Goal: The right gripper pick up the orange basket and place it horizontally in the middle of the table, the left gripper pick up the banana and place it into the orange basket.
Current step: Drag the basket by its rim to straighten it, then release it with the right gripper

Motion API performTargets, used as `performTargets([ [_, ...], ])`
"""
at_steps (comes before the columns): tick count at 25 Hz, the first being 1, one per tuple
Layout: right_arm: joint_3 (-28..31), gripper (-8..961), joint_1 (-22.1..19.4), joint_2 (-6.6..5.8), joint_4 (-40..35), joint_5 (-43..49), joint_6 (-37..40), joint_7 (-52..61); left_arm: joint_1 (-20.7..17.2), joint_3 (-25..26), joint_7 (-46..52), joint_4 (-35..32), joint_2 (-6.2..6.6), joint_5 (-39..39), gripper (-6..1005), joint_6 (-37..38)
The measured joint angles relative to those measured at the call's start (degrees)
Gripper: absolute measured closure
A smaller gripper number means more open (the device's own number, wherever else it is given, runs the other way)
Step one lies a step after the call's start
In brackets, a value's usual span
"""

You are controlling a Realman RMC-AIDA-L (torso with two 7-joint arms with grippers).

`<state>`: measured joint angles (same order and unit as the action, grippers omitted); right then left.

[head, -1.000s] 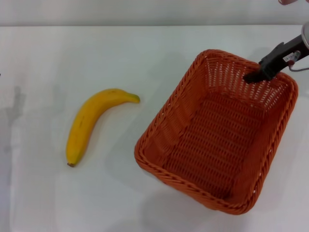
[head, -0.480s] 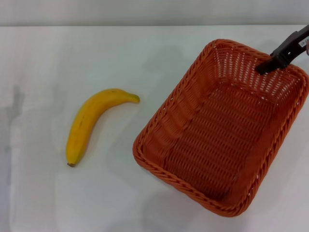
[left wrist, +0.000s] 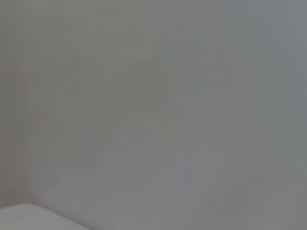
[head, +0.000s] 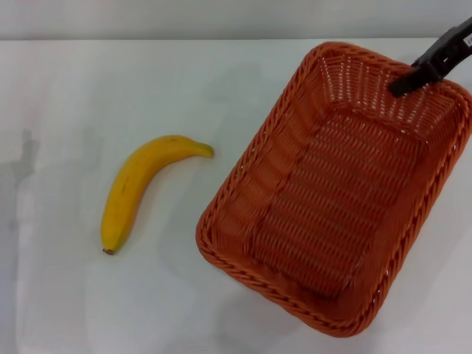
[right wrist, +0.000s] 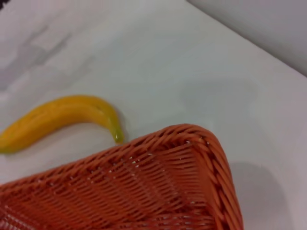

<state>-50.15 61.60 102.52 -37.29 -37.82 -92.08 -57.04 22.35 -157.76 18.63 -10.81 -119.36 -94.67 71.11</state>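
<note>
The orange basket (head: 254,181) hangs tilted over the right half of the white table (head: 74,88), its long side running from far right to near middle. My right gripper (head: 403,84), a black slender claw, is shut on the basket's far right rim. The yellow banana (head: 136,188) lies flat on the table to the left of the basket, its greenish stem pointing toward it. The right wrist view shows the basket's braided rim (right wrist: 144,187) close up, with the banana (right wrist: 62,115) on the table (right wrist: 168,62) beyond it. My left gripper is out of view.
A pale wall runs along the table's far edge (head: 221,38). The left wrist view shows only a grey wall (left wrist: 153,96) and a white corner (left wrist: 24,215). Faint shadows mark the table at the far left.
The basket has risen and looms larger, its far end swinging up and right with my right gripper. The banana has not moved.
</note>
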Motion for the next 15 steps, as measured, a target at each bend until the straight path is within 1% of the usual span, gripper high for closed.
performTargets([
  [8, 4.02, 788, 0.28, -0.58, 0.21, 0.13, -0.50, 6.22, 0.16, 0.00, 0.00, 0.34, 0.07, 0.01, 159, 0.00],
  [12, 4.47, 788, 0.19, -1.37, 0.41, -0.07, -0.66, 8.73, 0.49, 0.00, 0.00, 0.74, 0.09, 0.02, 160, 0.00],
  [15, 8.00, 788, 0.06, -1.99, 1.84, -0.22, -1.68, 9.59, 0.69, 0.00, 0.00, 0.83, 0.09, 0.01, 161, -0.01],
])
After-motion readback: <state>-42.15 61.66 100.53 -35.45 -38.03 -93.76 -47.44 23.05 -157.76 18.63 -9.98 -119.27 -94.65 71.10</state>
